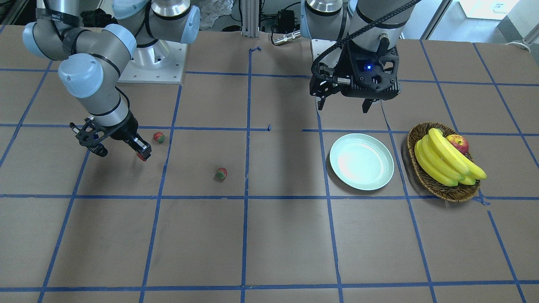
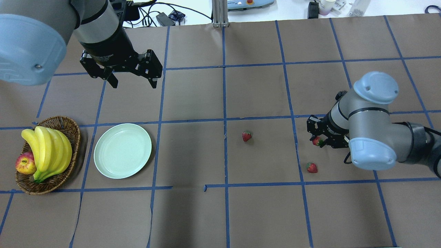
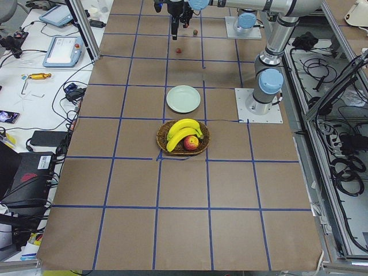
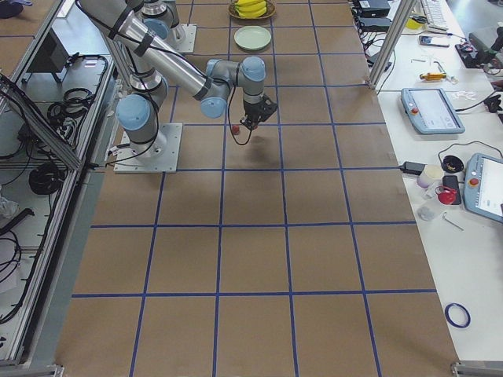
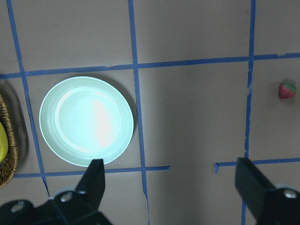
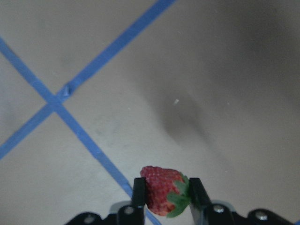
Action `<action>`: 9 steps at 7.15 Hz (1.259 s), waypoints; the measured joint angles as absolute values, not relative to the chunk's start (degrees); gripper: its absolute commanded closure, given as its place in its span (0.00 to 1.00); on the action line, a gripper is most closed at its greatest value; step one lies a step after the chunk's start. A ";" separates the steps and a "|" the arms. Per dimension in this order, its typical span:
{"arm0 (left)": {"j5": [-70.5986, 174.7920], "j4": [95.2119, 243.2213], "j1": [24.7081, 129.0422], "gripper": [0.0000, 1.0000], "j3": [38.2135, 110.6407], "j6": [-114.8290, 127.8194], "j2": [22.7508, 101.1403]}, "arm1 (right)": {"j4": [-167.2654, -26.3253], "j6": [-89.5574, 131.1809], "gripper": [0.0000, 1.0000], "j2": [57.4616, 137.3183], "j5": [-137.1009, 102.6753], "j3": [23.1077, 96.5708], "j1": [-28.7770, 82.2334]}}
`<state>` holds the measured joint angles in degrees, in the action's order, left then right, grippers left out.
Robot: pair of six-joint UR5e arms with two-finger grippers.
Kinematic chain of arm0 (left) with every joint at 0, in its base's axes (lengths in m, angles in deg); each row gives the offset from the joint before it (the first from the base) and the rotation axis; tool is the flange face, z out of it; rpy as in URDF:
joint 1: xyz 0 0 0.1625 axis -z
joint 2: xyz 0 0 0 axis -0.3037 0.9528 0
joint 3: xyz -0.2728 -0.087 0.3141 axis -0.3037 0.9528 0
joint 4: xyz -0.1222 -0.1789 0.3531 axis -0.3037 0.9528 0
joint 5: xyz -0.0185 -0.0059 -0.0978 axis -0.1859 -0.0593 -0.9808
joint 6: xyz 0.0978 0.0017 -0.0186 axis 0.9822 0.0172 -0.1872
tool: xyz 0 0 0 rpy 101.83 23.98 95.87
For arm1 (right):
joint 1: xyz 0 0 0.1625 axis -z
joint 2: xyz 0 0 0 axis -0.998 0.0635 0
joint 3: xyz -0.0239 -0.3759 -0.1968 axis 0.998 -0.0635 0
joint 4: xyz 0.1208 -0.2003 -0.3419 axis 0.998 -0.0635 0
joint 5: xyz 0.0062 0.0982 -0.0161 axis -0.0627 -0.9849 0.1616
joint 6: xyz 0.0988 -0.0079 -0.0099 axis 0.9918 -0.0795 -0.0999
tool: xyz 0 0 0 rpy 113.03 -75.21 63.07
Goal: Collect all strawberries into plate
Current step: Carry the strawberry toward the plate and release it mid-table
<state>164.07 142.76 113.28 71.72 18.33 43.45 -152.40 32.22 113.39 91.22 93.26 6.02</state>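
Brown paper table (image 2: 262, 213), marked into squares by blue tape (image 2: 224, 103).

Right gripper (image 2: 318, 140): jaws clamped on the held strawberry (image 6: 161, 196), one finger (image 6: 139, 190) on each flank, green cap low against one finger. The berry's shadow lies apart from it on the paper. Wrist pointing nearly straight down, the forearm reaching in from the table's right end, elbow bent.

Left gripper (image 2: 132, 82): jaws spread wide, nothing between them, pointing straight down and hanging above the table just beyond the plate (image 2: 122, 150).

Plate bare, on the left half. Second strawberry (image 2: 246, 136) lies near the centre line, well apart from the plate. Third strawberry (image 2: 312, 167) lies on the paper near the right gripper, on the robot's side.

Wicker basket (image 2: 70, 127) just beside the plate, holding bananas (image 2: 48, 148) and an apple (image 2: 26, 163).

Benches with tablets (image 4: 431, 110) and cables flank the table.
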 measured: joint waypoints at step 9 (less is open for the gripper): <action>164.03 142.76 113.29 0.00 71.74 18.33 43.31 | -172.58 29.51 0.80 96.87 80.93 83.02 -28.49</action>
